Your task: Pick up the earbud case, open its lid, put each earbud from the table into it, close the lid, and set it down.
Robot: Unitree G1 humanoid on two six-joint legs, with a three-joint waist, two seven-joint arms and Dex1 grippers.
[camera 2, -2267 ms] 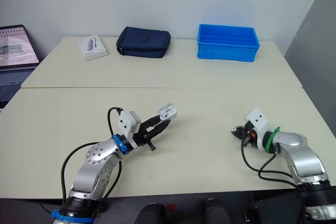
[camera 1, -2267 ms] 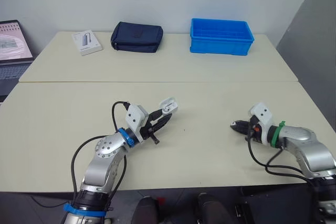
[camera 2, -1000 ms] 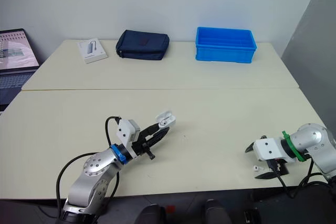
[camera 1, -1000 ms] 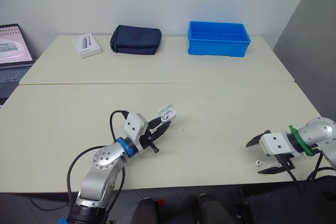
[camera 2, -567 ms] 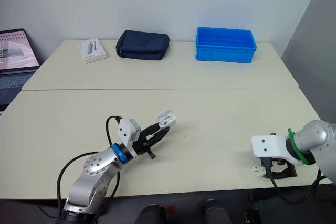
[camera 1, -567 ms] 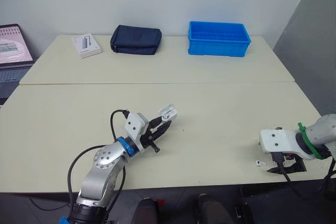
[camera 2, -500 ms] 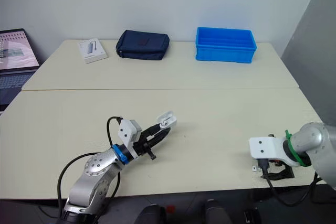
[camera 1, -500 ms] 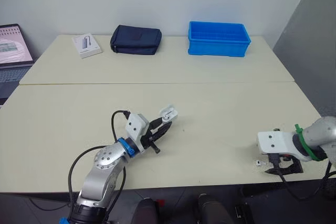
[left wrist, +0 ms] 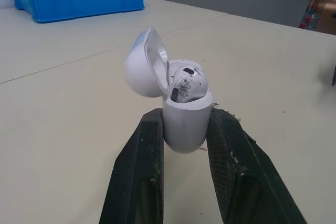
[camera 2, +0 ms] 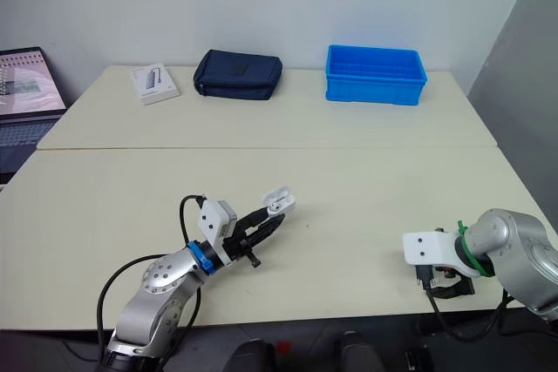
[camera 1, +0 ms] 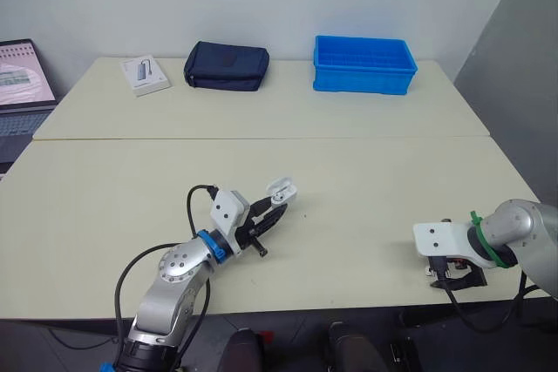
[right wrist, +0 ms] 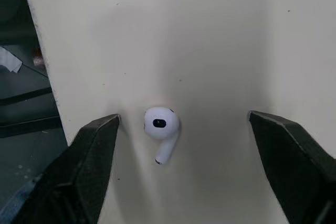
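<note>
Straddling earbud [right wrist: 160,129] now, seemingly: right hand [right wrist: 182,119]

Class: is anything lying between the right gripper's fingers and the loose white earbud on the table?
Nothing visible. The small white earbud lies on the cream table between the right gripper's open black fingers, untouched.

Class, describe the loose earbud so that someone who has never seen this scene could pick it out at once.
On the near table, go toward the front right corner, where the right hand hangs open. The small white earbud lies between its fingers, near the table's edge. Unlike the other earbud, seated in the open case in the left hand, it lies bare on the tabletop.
</note>
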